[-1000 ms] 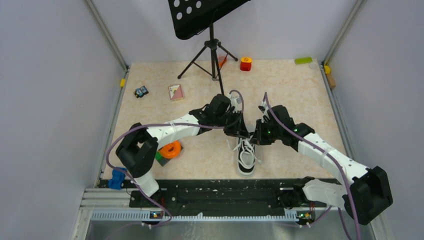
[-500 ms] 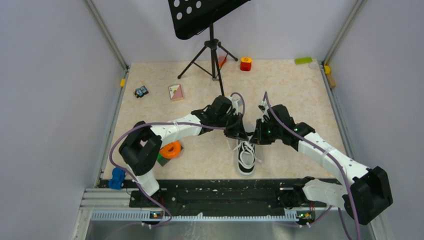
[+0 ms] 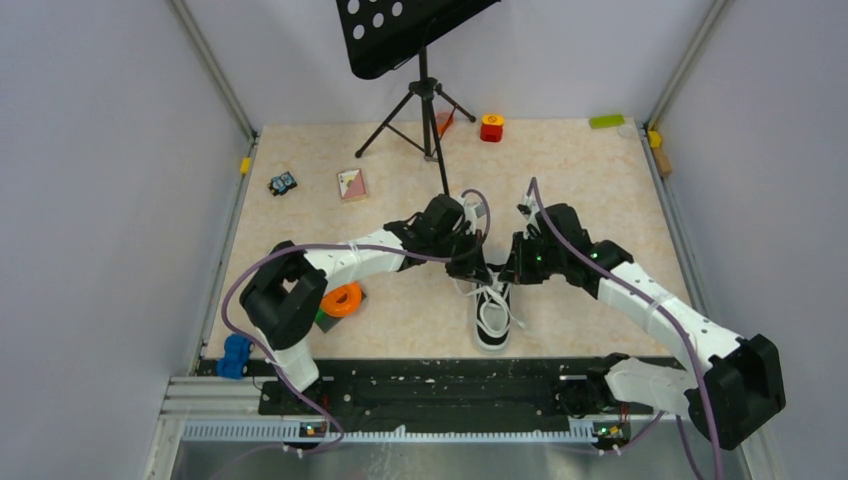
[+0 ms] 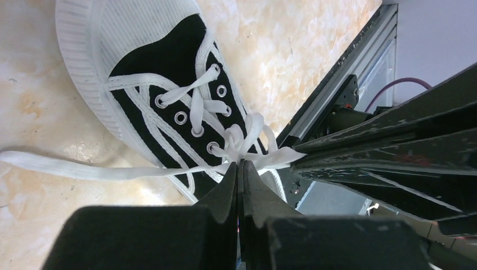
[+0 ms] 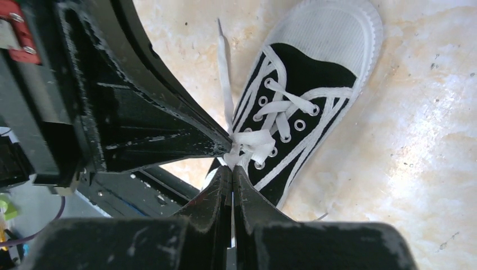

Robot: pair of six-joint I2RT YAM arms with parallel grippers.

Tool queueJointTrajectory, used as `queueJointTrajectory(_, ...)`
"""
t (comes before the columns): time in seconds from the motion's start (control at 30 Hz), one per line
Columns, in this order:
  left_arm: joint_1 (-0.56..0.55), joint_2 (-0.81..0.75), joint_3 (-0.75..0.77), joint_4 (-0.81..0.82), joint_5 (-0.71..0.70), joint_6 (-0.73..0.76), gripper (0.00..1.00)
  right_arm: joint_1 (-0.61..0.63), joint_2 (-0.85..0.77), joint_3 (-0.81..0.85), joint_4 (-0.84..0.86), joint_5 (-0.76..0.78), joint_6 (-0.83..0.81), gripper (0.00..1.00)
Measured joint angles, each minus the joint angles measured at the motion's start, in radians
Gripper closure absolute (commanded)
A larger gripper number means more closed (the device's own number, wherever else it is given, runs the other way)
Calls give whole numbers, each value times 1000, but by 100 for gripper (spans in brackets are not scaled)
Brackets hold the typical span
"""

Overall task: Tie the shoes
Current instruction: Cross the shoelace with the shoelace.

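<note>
Left end effector crept toward sneaker, apparently gripping lace.

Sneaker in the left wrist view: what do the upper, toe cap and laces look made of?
Upper: black woven cloth, probably canvas, with a matte finish. It is set with shiny, metal-looking eyelets.
Toe cap: white rubber by its look, matte, with fine moulded ribs.
Laces: flat white woven fabric, perhaps cotton or polyester. They fold and bunch softly.
</note>
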Motion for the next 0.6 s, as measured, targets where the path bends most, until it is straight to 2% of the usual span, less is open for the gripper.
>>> queueJointTrajectory(0.6, 0, 4, -10, -8, 47, 52, 100, 0, 0, 15, 31, 8, 21, 100)
